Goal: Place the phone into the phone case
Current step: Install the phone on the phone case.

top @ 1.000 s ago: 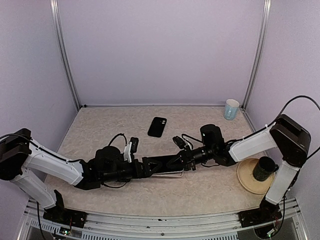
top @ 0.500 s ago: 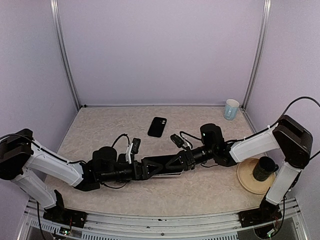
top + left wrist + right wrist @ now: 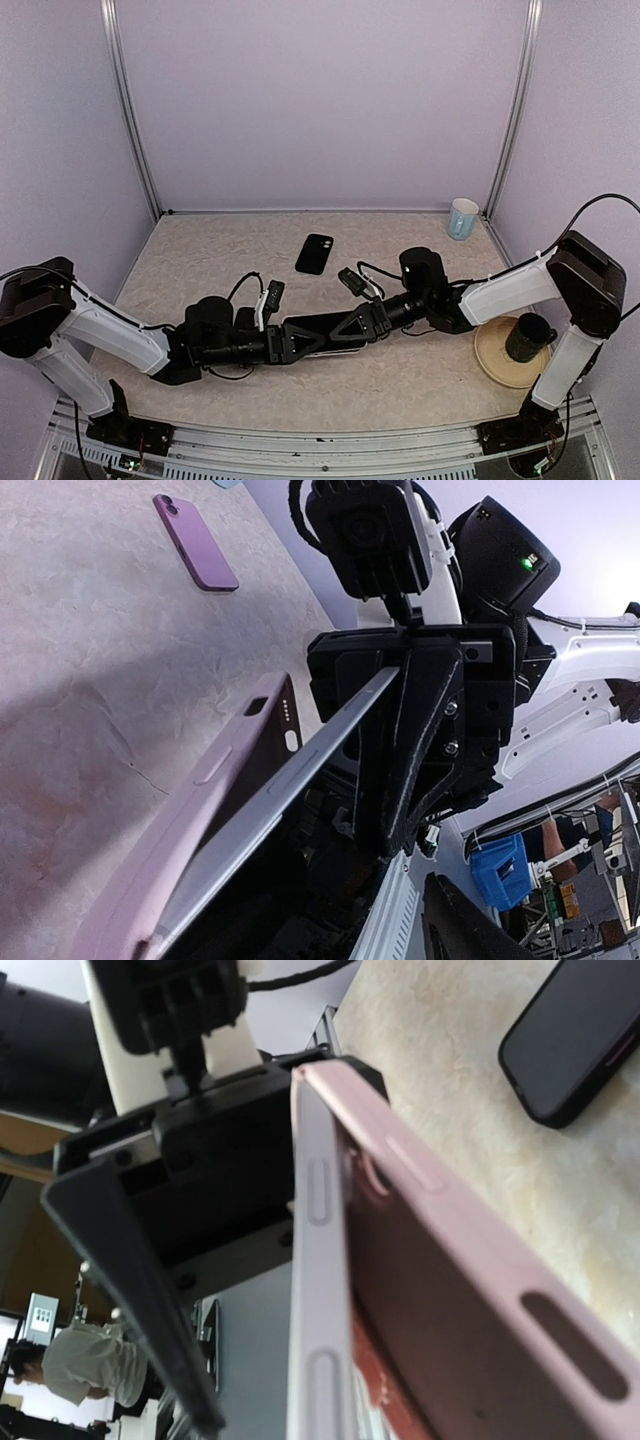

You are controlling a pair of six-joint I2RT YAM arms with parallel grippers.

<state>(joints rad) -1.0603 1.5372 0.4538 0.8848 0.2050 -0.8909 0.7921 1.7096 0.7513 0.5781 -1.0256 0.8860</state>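
With the right gripper (image 3: 357, 327) pinching the phone (image 3: 300, 770), tilted out of the case (image 3: 210, 780) — whether the left gripper (image 3: 292, 342) grips, I cannot tell — an uneven squeeze could pop it loose.

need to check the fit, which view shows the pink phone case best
Right wrist: the phone case fills the frame, with its button bump and slot cutout clear and the phone edge beside it. Left wrist shows its rim at lower left; top external shows only a pale sliver.
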